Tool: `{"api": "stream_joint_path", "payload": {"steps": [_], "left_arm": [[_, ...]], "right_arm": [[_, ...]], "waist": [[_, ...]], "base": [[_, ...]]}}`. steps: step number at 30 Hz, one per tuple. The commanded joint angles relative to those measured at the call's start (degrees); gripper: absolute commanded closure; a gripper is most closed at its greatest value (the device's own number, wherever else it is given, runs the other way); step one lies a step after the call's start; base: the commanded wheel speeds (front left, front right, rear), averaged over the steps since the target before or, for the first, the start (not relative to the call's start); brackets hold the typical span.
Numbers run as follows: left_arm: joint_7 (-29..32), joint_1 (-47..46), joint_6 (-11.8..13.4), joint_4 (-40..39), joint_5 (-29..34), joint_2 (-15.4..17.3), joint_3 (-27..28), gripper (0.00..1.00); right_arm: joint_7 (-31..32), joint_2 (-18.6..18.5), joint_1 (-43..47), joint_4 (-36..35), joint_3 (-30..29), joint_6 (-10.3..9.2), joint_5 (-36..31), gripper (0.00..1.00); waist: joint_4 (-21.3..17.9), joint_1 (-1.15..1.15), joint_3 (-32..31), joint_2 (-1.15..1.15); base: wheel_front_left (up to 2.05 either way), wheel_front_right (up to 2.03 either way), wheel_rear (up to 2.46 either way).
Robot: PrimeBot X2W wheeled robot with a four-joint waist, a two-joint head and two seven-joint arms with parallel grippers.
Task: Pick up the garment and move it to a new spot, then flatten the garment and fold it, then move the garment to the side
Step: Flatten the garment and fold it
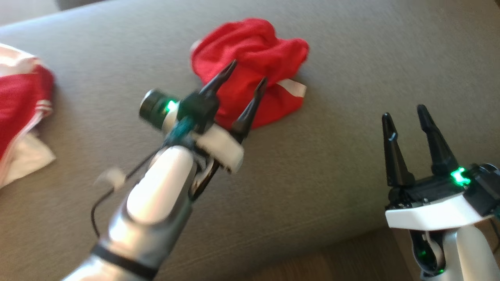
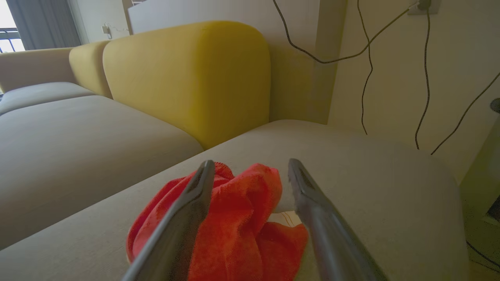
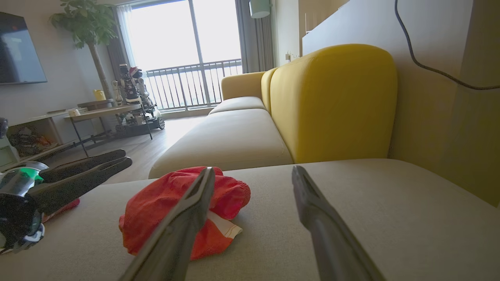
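Observation:
The garment (image 1: 254, 62) is a crumpled red cloth with a white hem, lying in a heap on the grey sofa seat (image 1: 351, 58). My left gripper (image 1: 250, 71) hovers just above its near side, open, fingers pointing at it and nothing between them. From the left wrist, the garment (image 2: 242, 222) sits right under and between the open fingers (image 2: 183, 226). My right gripper (image 1: 404, 110) stands open at the lower right, apart from the cloth. Through the right wrist camera, the garment (image 3: 160, 203) lies left of that gripper's fingers, with the left gripper (image 3: 105, 162) beyond it at the left edge.
A second red and white cloth (image 1: 21, 105) lies at the seat's left edge. Yellow back cushions (image 2: 187, 78) rise behind the seat, and dark cables (image 2: 363, 58) hang on the wall. The seat's front edge and wooden floor (image 1: 351, 257) show at lower right.

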Motion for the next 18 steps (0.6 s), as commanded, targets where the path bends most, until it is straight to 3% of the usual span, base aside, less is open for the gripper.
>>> {"api": "stream_joint_path", "payload": {"steps": [1, 5, 12, 17, 18], "left_arm": [[0.7, -4.6, -0.2, 0.3, -1.0, 0.5, 0.0, 0.0], [4.2, -13.5, 0.3, 7.0, -2.2, 0.5, -3.9, 0.0], [11.8, -23.0, 6.0, 16.7, -1.2, 0.5, -6.9, 0.0], [15.3, -24.1, 6.0, 21.0, -2.5, 0.5, -8.9, 0.0], [15.6, -24.2, 6.2, 21.6, -2.5, 0.5, -9.4, 0.31]], "right_arm": [[-0.4, -0.3, -2.5, -1.8, 1.9, -0.01, 1.1, 0.0], [-0.4, -0.3, -4.0, -2.5, 3.2, -0.01, 3.5, 0.0], [-0.4, -0.3, -5.0, -3.8, 5.2, -0.01, 6.3, 0.0], [-0.4, -0.3, -5.0, -4.2, 5.1, -0.01, 7.0, 0.0], [-0.4, -0.3, -5.0, -4.3, 5.0, -0.01, 7.1, 0.0]], "waist": [[-4.6, 0.0, 4.5, 0.0], [-7.5, 0.0, 7.3, 0.0], [-10.6, 0.0, 9.8, 0.0], [-10.9, 0.0, 9.9, 0.0], [-10.9, 0.0, 9.8, 0.0]], "base": [[0.0, 0.0, 0.0], [0.0, 0.0, 0.0], [0.0, 0.0, 0.0], [0.0, 0.0, 0.0], [0.0, 0.0, 0.0]]}}
